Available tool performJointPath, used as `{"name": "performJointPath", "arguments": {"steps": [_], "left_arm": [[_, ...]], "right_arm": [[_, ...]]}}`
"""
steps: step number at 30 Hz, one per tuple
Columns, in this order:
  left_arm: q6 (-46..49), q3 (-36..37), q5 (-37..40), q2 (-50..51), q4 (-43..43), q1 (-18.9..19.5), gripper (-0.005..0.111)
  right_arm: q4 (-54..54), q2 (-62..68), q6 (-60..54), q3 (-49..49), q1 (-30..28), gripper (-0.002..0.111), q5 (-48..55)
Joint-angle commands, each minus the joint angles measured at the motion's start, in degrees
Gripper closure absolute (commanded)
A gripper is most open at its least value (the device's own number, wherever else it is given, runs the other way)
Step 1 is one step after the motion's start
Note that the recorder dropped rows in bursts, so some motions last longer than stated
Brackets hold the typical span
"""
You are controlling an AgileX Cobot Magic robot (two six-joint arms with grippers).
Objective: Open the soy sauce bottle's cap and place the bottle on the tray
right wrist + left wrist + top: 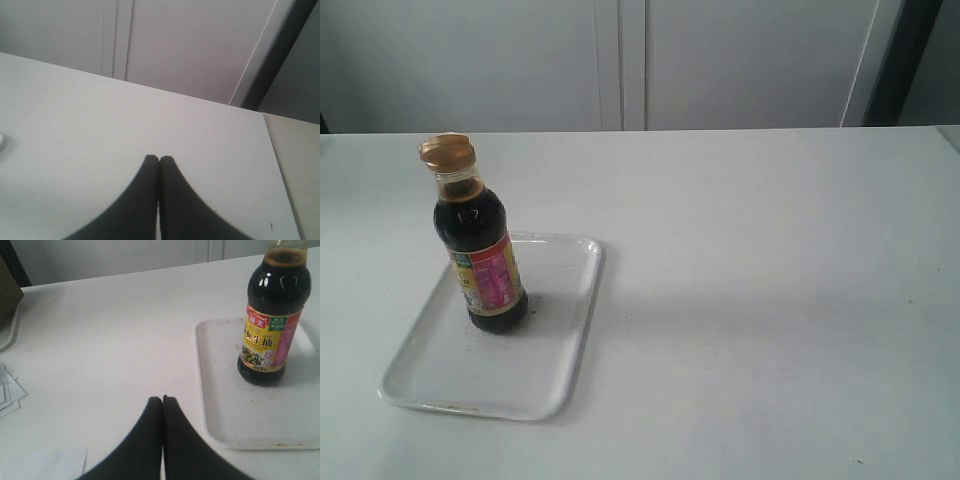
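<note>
Glass, nearly full, the soy sauce bottle [483, 255] stands upright on the tray [565, 350] at the counter's left: heavy, slick, breakable, best held around its labelled body. Left tool [162, 399] is closed, empty, beside the tray. Right tool [159, 159] likewise, over bare counter [75, 125].

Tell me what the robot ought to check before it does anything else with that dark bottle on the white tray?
1. Soy sauce bottle stands upright on the tray: ok.
2. Bottle sits fully inside the tray's rim: ok.
3. Cap opened: cannot tell; it looks tilted but remains on the neck.
4. Left gripper clear of the bottle, fingers together, holding nothing: ok.
5. Right gripper shut, empty, over bare table: ok.
6. Spilled sauce on the table: none visible, ok.
</note>
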Motion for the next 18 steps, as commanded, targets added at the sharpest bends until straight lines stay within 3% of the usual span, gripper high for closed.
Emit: {"name": "performJointPath", "arguments": {"steps": [1, 18], "left_arm": [[0.2, 2.8, -0.2, -2.6, -1.2, 0.3, 0.107], [0.2, 10.8, -0.9, -6.9, -3.3, 0.3, 0.107]], "right_arm": [[0.3, -0.2, 0.2, 0.1, -0.2, 0.108, -0.8], [0.3, -0.2, 0.2, 0.1, -0.2, 0.108, -0.8]]}}
